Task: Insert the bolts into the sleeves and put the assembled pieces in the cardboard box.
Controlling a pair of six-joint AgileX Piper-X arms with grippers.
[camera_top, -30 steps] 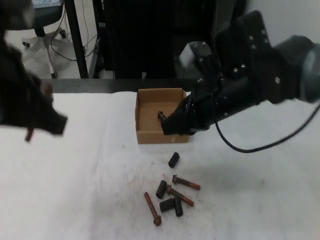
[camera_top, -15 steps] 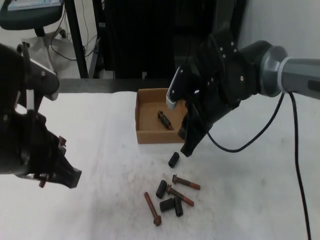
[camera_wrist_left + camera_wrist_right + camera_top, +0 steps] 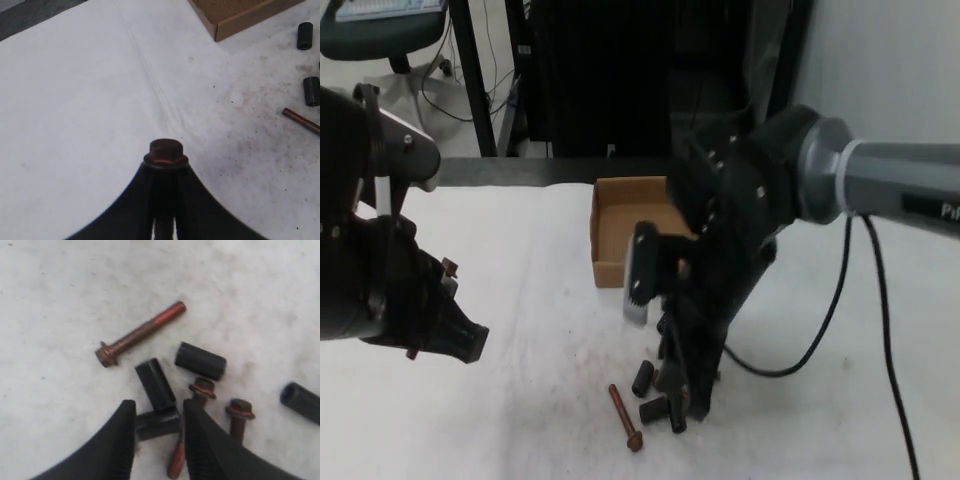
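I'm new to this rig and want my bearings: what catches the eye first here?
The right gripper hangs low over the loose bolts and sleeves at the near middle of the bench, open fingers either side of one black sleeve. The left gripper, off to the left, is shut on a rusty bolt. The cardboard box stands behind the pile.

Right hand point(image 3: 159, 414) fingers parted, straddling black sleeve point(image 3: 156, 423); copper bolt point(image 3: 140, 335) lying loose nearby.
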